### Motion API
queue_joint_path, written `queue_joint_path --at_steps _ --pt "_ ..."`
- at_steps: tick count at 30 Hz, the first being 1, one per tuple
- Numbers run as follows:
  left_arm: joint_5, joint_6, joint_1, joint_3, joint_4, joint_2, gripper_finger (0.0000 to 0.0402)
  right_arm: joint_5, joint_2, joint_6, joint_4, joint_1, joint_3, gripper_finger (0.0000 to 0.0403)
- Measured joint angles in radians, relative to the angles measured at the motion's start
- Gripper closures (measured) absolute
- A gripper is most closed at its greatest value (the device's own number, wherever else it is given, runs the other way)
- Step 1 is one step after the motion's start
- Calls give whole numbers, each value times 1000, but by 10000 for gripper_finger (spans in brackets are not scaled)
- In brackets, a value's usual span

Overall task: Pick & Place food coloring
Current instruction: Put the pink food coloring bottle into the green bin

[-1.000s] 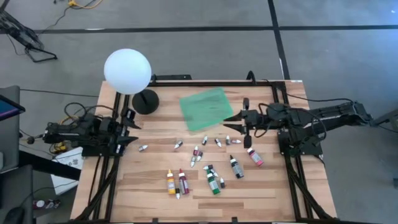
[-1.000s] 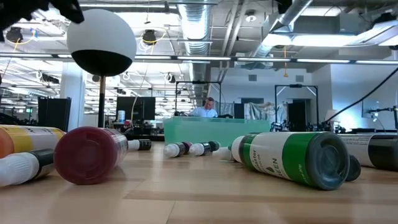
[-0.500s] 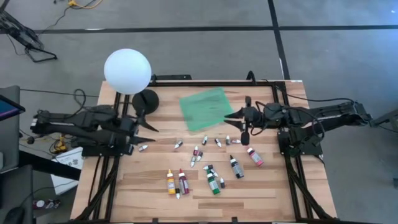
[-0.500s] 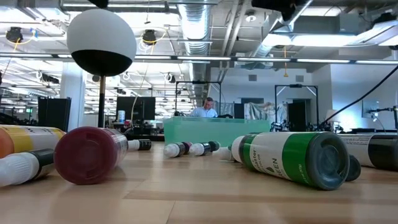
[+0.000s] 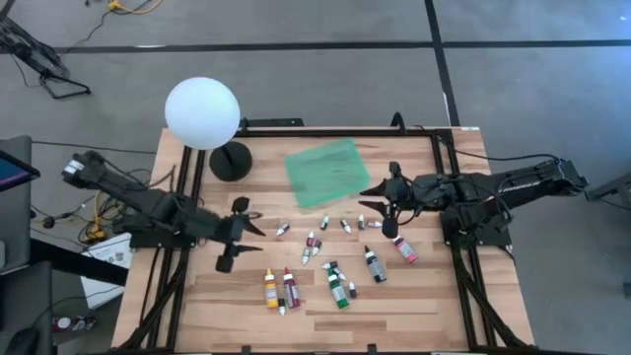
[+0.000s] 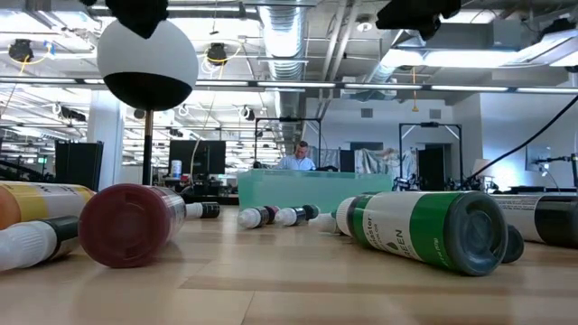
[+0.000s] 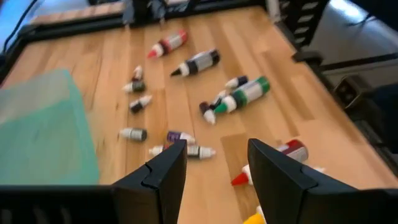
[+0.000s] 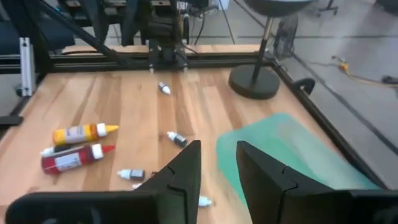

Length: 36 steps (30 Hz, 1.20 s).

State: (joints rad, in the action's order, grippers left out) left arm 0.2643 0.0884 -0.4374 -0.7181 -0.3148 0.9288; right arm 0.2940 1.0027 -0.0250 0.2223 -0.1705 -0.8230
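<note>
**Both grippers up, bottles all on the table**

Down at table level, nearest the low camera, a red bottle (image 6: 131, 224) lies on its side with its round base facing us, a yellow bottle (image 6: 41, 200) just behind it at the left edge. To the right lies a green-banded bottle (image 6: 424, 227), also on its side, a dark bottle (image 6: 551, 219) beyond it at the right edge. Further back, small droppers (image 6: 275, 217) lie in a loose row in front of the green tray (image 6: 316, 190).

From above, the food coloring (image 5: 336, 276) is scattered over the middle and near part of the wooden table (image 5: 197, 316): yellow and red side by side, the green one just right of them, a dark one and a pink bottle (image 5: 404, 248) further right, tiny droppers strung between them and the tray. Nothing lies on the tray; it stands bare at the far centre.

The left gripper (image 5: 240, 235) is out over the left part of the table, fingers partly open, holding nothing, the bottles to its right and apart from it. The left wrist view confirms it: two dark fingers (image 7: 166, 174) parted, the table and bottles visible between them.

The right gripper (image 5: 383, 204) hovers just beside the tray's right corner, above the droppers there, jaws open and empty. Its wrist view shows a clear gap between the fingers (image 8: 184, 171).

At the far left stands a lamp (image 5: 202, 113) with a white globe and a black round base.
</note>
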Motion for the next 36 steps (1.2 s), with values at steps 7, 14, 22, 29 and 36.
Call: queue_joint_path --at_steps 7,14,22,29,36 --pt "178 92 -120 0 -7 122 236 1 0 -140 109 -50 0 262" --pt "268 124 -148 0 -9 213 236 96 25 -412 325 -98 0 237" --pt "275 115 -142 0 -9 230 236 43 139 -668 480 -97 -5 243" --pt "275 115 -142 0 -8 230 236 16 254 -838 737 -97 -82 240" --pt "275 115 -142 0 -9 230 236 -158 340 -843 772 -72 -122 210"
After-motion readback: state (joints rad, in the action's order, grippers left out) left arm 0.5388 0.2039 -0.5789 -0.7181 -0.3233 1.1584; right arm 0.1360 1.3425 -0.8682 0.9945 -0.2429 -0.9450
